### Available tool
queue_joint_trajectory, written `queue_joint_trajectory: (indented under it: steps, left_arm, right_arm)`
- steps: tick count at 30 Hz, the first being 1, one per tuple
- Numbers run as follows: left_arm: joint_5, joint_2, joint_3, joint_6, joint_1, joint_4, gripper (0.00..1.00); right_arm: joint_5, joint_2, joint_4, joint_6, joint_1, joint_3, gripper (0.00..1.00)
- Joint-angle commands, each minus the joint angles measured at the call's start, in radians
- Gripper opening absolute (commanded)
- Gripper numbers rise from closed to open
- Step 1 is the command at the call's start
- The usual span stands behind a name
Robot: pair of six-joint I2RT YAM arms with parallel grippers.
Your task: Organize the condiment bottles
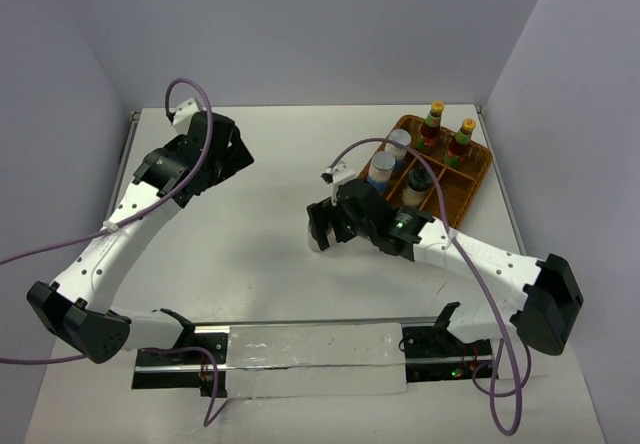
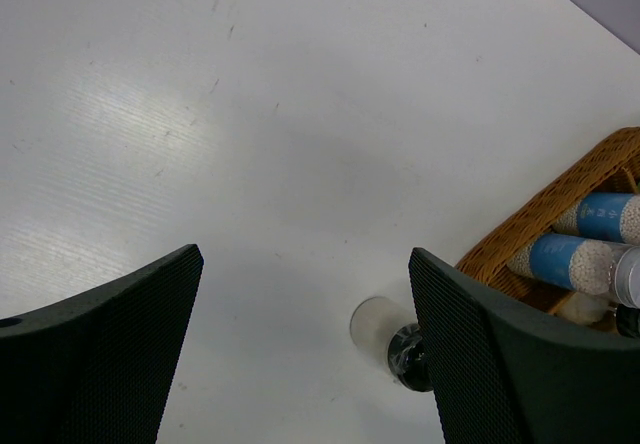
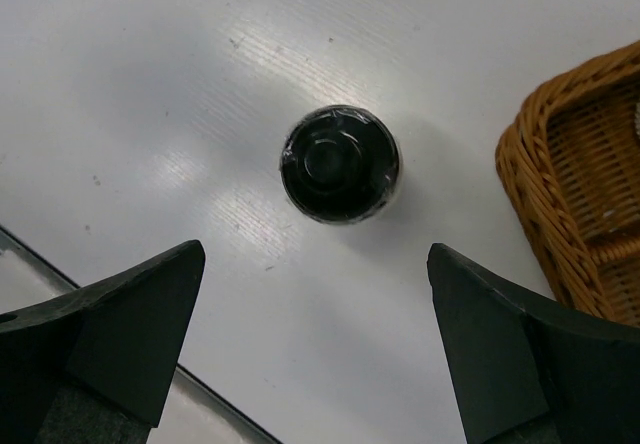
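Table (image 1: 270, 174): white, matte, faintly scuffed. Items lying directly on it:
- One wicker basket (image 1: 480, 179), brown, divided into compartments, at 2 o'clock near the far corner.
- One black-capped bottle (image 3: 340, 164), small, upright, about centre, apart from the basket at its 2 o'clock.
- One mounting plate (image 1: 310, 349), along the 6 o'clock edge.

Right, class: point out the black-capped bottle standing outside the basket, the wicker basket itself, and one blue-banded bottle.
black-capped bottle (image 3: 340, 164), right wrist view, centre of its cap.
wicker basket (image 3: 525, 189), right wrist view, woven rim.
blue-banded bottle (image 2: 560, 261), left wrist view, blue band.
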Motion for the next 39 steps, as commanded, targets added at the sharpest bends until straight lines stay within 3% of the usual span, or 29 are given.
queue_joint_trajectory:
  steps: [1,20,29,34,39]
  left_arm:
    - [0.015,0.005,-0.003,-0.005,0.006,0.036,0.92]
    - [0.009,0.013,-0.028,0.006,0.006,0.045,0.92]
    - [0.006,0.008,-0.039,0.009,0.009,0.047,0.92]
    - [0.004,0.003,-0.043,0.01,0.009,0.05,0.92]
    - [0.003,0.009,-0.043,0.016,0.014,0.055,0.92]
  right_arm:
    - [0.025,0.09,0.072,-0.001,0.017,0.049,1.0]
    - [0.079,0.289,0.154,-0.001,0.018,0.103,0.97]
    - [0.091,0.302,0.155,-0.001,0.017,0.1,0.65]
    - [0.116,0.254,0.116,-0.001,0.018,0.111,0.54]
    - [0.185,0.088,0.067,-0.001,0.015,0.089,0.5]
